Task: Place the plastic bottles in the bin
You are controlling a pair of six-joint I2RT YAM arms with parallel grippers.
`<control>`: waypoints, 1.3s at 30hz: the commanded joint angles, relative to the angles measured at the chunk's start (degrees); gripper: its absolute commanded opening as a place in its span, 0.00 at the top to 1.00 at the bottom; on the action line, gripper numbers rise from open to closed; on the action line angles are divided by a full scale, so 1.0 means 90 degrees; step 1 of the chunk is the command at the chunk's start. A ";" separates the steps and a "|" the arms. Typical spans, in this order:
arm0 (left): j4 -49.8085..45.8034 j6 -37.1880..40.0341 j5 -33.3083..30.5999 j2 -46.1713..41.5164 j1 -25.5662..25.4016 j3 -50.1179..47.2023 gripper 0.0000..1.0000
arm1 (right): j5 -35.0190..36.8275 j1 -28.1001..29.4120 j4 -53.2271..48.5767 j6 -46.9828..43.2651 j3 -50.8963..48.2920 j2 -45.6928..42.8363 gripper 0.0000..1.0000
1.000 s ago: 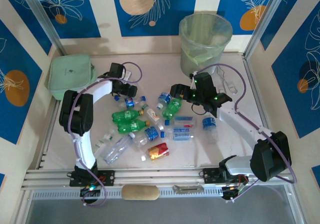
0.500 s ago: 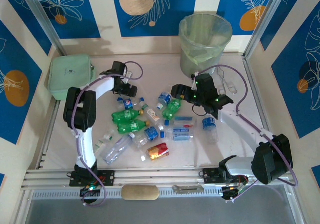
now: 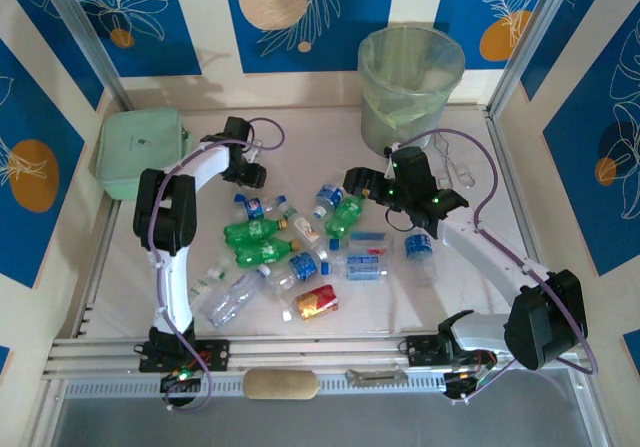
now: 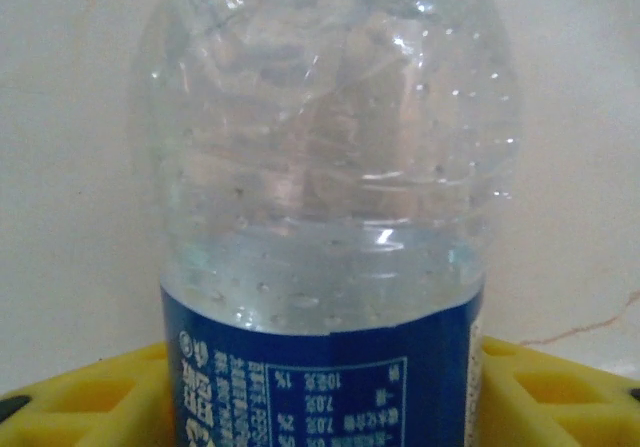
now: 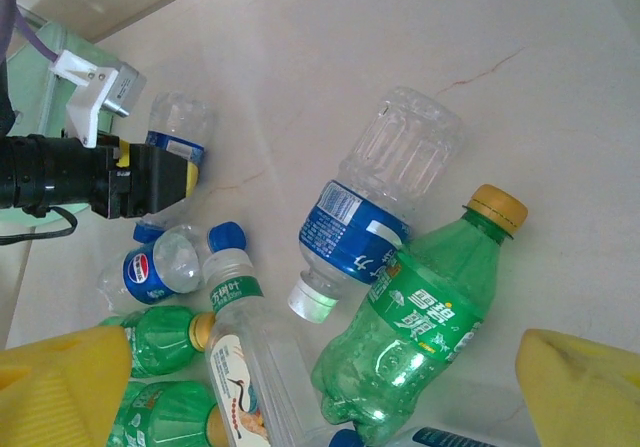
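My left gripper [image 3: 249,173] is closing on a clear bottle with a blue label [image 4: 325,217], which sits between its yellow fingers [image 4: 85,397]; the right wrist view shows that bottle [image 5: 178,127] sticking out of the left gripper [image 5: 150,182]. My right gripper [image 3: 353,180] is open, with its yellow fingers [image 5: 62,387] spread above a green bottle [image 5: 425,347] and a blue-labelled one [image 5: 375,202]. Several more bottles lie mid-table, among them green ones [image 3: 255,230], along with a red-yellow can [image 3: 316,302]. The grey bin [image 3: 385,107] with a pale green liner stands at the back.
A flat mint-green pouch [image 3: 140,149] lies at the back left. Blue patterned walls and metal posts close in the table on three sides. A tan oblong object [image 3: 281,384] rests on the front rail between the arm bases.
My left gripper has come down a little and begun closing on the bottle. The right arm has barely moved.
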 commanded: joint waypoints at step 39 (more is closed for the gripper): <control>0.3762 -0.1113 0.2383 -0.4376 -0.2390 -0.3841 0.44 | -0.2687 0.0164 0.1628 0.0934 0.0923 0.1217 0.08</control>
